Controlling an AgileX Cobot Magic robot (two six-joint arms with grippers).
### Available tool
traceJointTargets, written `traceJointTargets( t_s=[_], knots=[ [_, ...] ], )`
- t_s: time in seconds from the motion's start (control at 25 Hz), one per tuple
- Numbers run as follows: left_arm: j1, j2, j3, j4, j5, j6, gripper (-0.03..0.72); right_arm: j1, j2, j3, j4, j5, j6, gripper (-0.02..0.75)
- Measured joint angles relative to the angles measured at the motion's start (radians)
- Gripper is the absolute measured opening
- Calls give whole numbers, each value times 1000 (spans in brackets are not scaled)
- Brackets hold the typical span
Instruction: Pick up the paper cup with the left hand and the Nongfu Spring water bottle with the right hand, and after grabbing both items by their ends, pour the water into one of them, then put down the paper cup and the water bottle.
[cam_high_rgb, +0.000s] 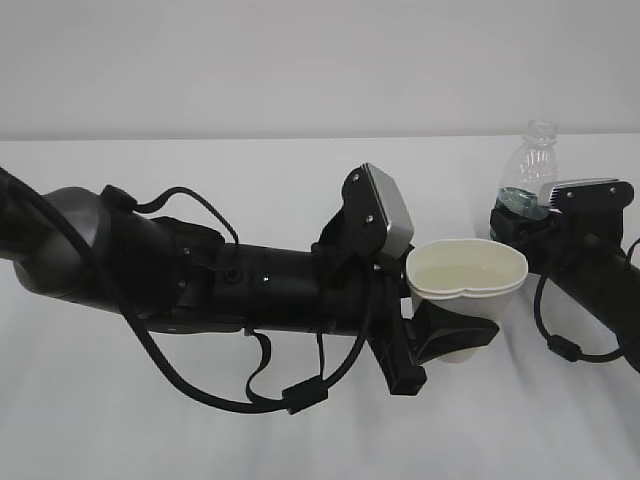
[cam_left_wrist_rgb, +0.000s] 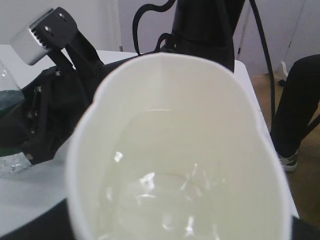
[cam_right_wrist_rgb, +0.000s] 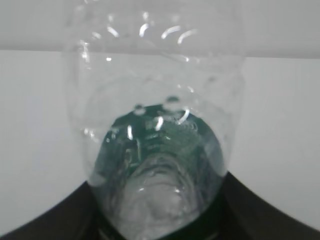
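White bench (cam_high_rgb: 300, 440), plain pale wall behind; far edge runs straight across the scene. Dark green label on the Nongfu Spring water bottle (cam_high_rgb: 527, 170), print too blurred to read. Bottle stands upright at far right, uncapped, lower body clamped in the right hand (cam_high_rgb: 520, 222) jaws, part-open around it. Paper cup (cam_high_rgb: 465, 285) sits mid-scene, squeezed out of round by the left hand (cam_high_rgb: 440, 335) jaws, half-open on its lower wall; a little water glints inside. Cup and bottle close but apart. Bare bench lies near and left. Left wrist view: bench's right edge, brown floor (cam_left_wrist_rgb: 305, 190), someone's dark-trousered leg (cam_left_wrist_rgb: 295, 105).
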Motion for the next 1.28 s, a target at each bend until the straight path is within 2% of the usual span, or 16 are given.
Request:
traceJointTargets(
  t_s=[0.28, 0.56, 0.64, 0.92, 1.28],
  knots=[
    [0, 0, 0, 0, 0, 0, 382, 0, 1, 0, 0, -2, 0, 364],
    [0, 0, 0, 0, 0, 0, 382, 0, 1, 0, -10, -4, 0, 546],
    [0, 0, 0, 0, 0, 0, 382, -1, 1, 0, -12, -4, 0, 576],
    [0, 0, 0, 0, 0, 0, 382, -1, -2, 6, -14, -6, 0, 590],
    [0, 2, 0, -31, 0, 0, 382, -1, -131, 121, -16, -6, 0, 593]
  ],
)
